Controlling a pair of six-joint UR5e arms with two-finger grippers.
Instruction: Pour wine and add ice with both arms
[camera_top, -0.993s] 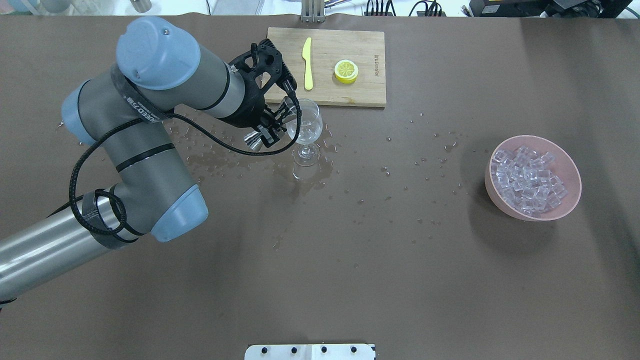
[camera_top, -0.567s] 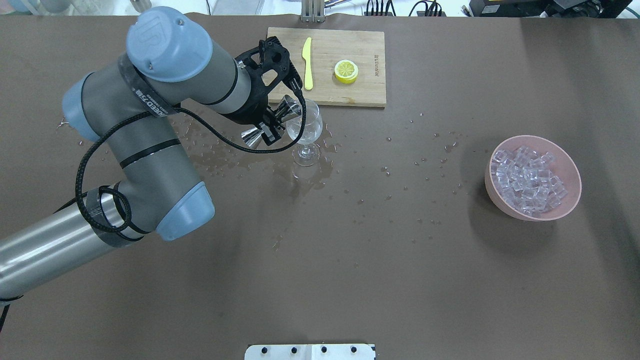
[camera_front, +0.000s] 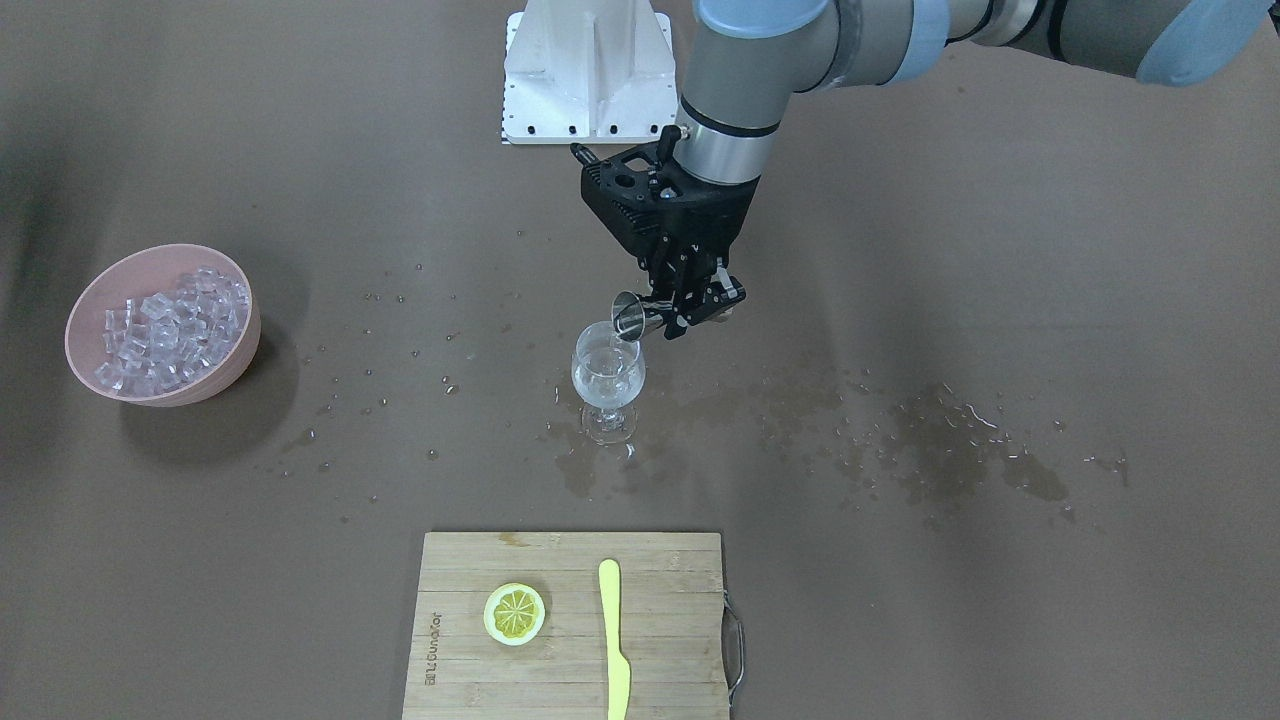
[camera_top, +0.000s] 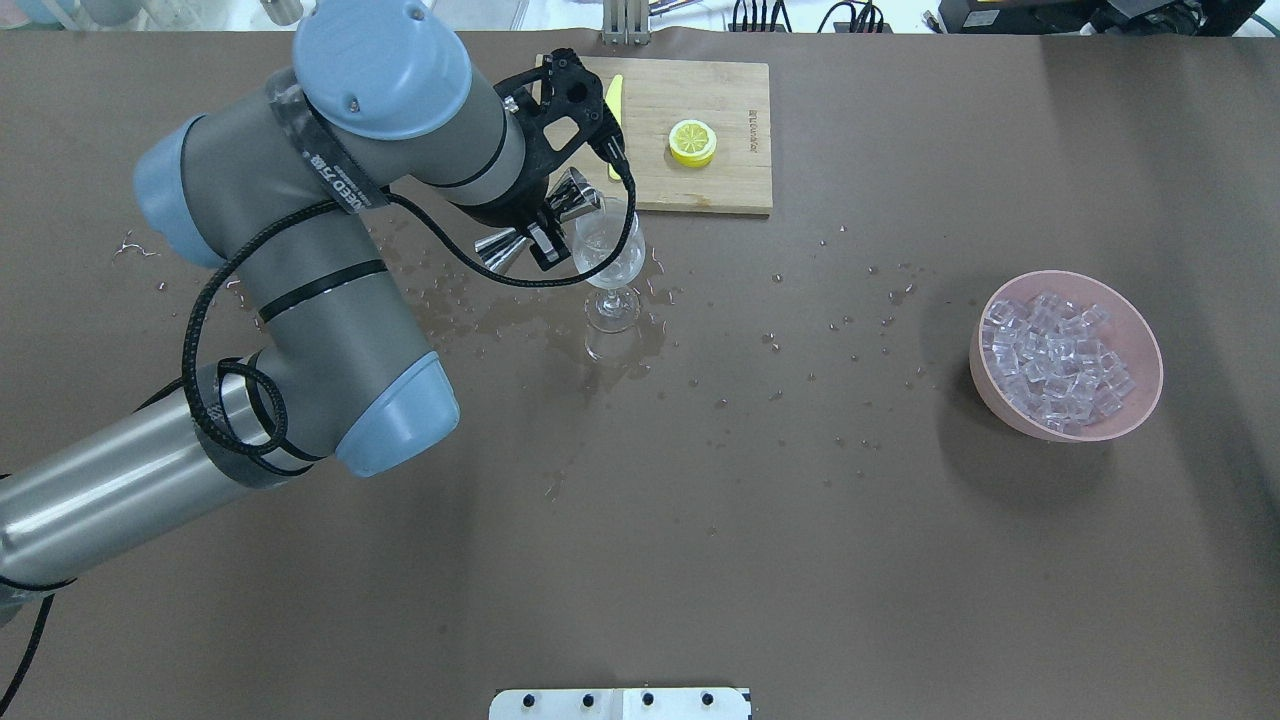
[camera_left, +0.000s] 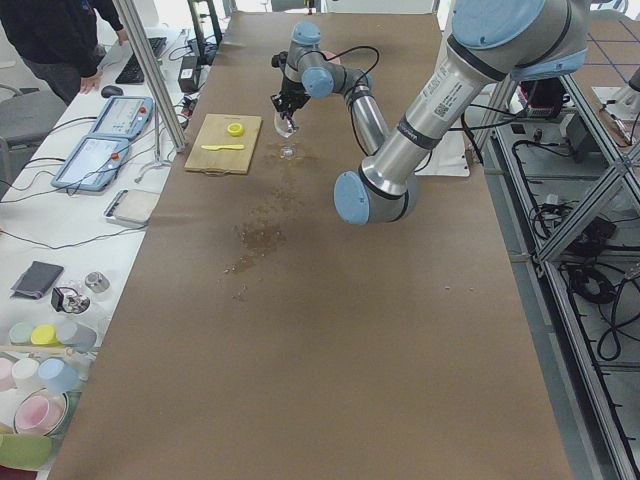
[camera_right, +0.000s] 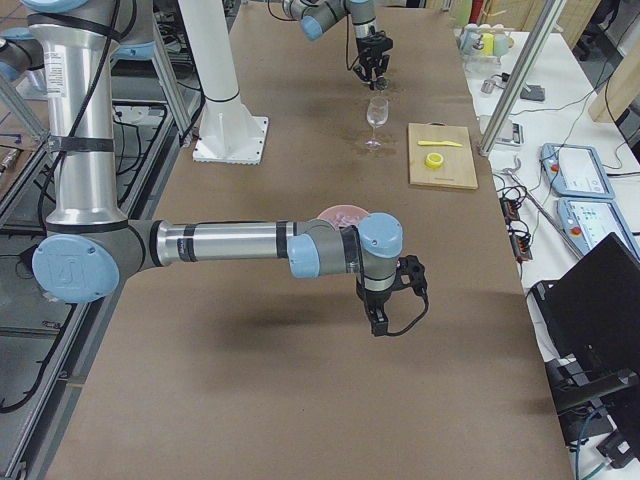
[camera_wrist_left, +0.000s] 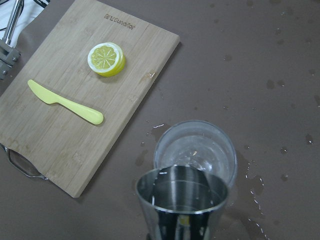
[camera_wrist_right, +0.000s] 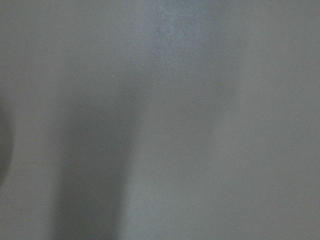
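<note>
**Two arms, one glass, one bowl of ice**

Two arms are at work on the brown table (camera_top: 800, 560). On it I count one wine glass (camera_front: 607, 372), one steel jigger (camera_front: 636, 315), one pink bowl (camera_top: 1138, 345), one bamboo cutting board (camera_front: 665, 610), one lemon slice (camera_front: 514, 613) and one yellow plastic knife (camera_front: 613, 640). The ice (camera_top: 1055, 365) is a heap of small clear cubes, too many to count, all inside the bowl. The bowl sits well apart from the glass, over on the robot's right side.

The left arm (camera_top: 320, 300) reaches over the glass. The left gripper (camera_front: 690, 305) has its two black fingers closed narrowly around the waist of the jigger, which is tipped onto its side. The jigger's open mouth hangs at the rim of the glass; from the wrist camera its lip overlaps that rim, though I cannot tell whether the two touch. The glass stands upright on its foot, just on the robot's side of the cutting board. A little of the wine (camera_front: 606, 390), clear as water, lies in its bowl. Wet patches and droplets (camera_front: 950, 450) are scattered over the table around the glass and out to both sides.

The right arm (camera_right: 230, 242) stretches low across the table near the pink bowl, its right gripper (camera_right: 378, 325) pointing down above the bare surface. It shows only from the side, small and dark, so I cannot tell how far its fingers are apart. Its wrist camera gives only a grey blur.
</note>
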